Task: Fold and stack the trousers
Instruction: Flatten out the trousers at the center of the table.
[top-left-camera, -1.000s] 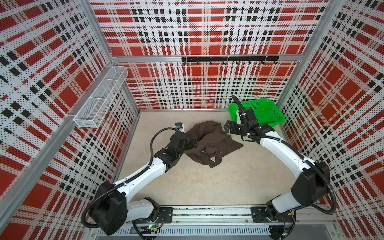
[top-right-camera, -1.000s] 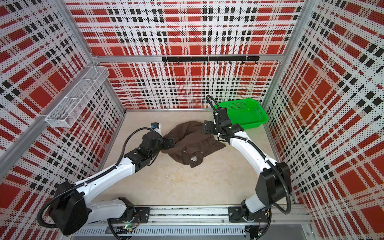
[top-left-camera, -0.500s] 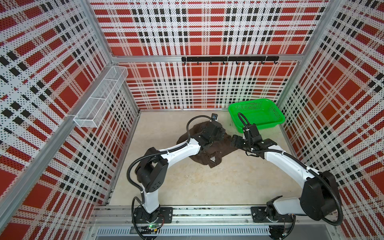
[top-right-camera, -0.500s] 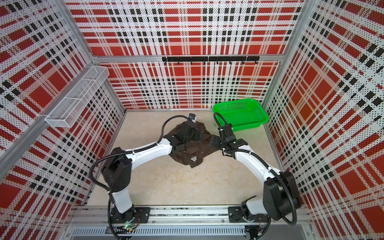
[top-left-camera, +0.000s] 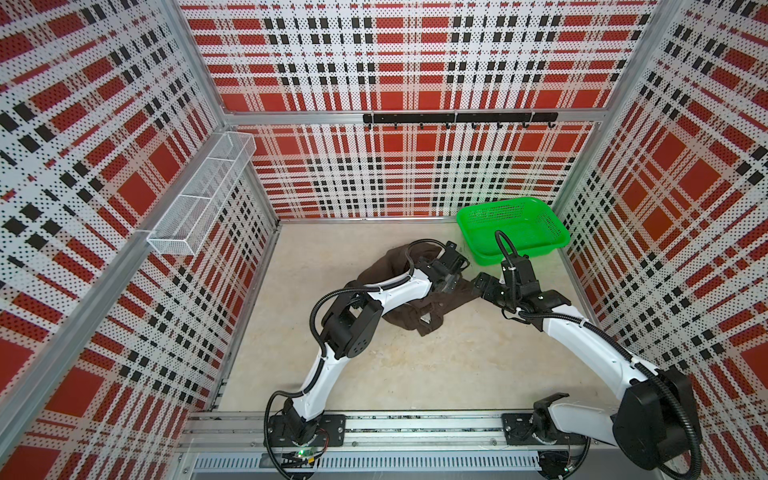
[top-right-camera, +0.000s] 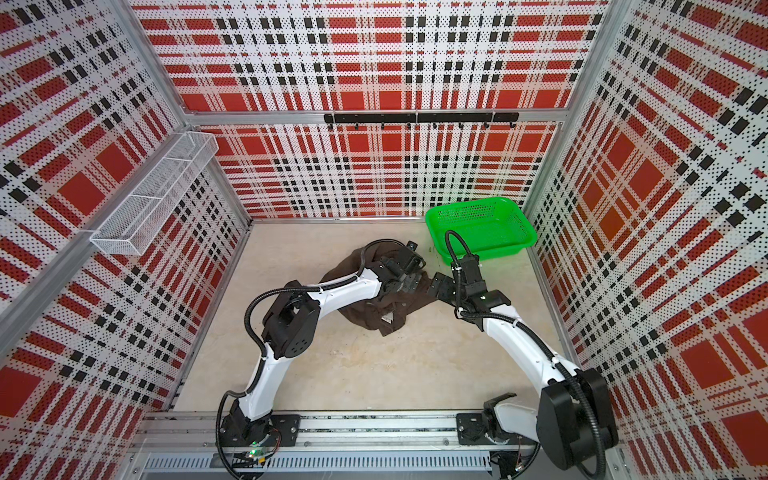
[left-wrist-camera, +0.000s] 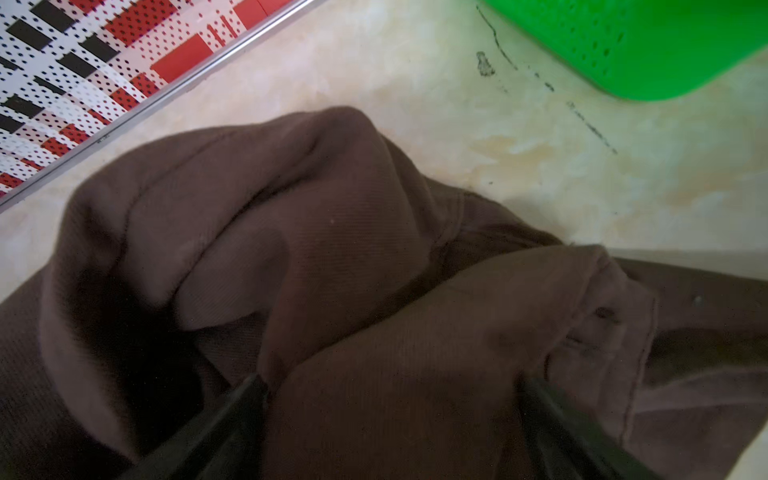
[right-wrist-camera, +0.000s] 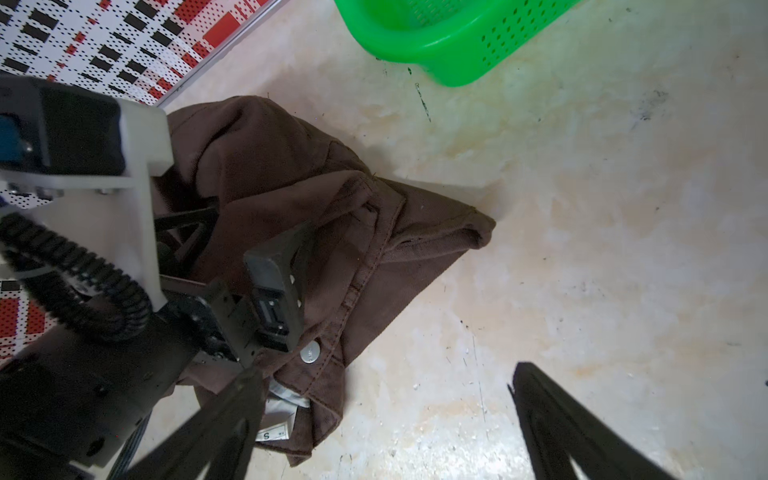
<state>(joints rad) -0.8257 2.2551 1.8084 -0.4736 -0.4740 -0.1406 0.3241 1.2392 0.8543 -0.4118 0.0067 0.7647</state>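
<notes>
The dark brown trousers (top-left-camera: 432, 320) lie in a crumpled heap on the tabletop (top-left-camera: 415, 374) toward the back, seen in both top views (top-right-camera: 353, 266). My left arm reaches across the heap. My left gripper (left-wrist-camera: 390, 386) is open, its fingers (left-wrist-camera: 232, 415) spread wide with brown cloth bulging between them. My right gripper (right-wrist-camera: 386, 372) is open well above bare table at the heap's right edge (top-left-camera: 482, 286). One of its fingers (right-wrist-camera: 216, 428) is beside the waistband, where a silver button (right-wrist-camera: 311, 354) and a white size label (right-wrist-camera: 272, 434) show.
A green basket (top-left-camera: 513, 228) (top-right-camera: 482, 228) stands at the back right corner, close behind both grippers. A white wire shelf (top-left-camera: 199, 195) hangs on the left wall and a black hook rail (top-left-camera: 457, 118) on the back wall. The arms' base rail (top-left-camera: 415, 424) runs along the front.
My left arm has swung from the heap's left side across it to its right end. My right gripper has come forward from the basket to the heap's right edge.
</notes>
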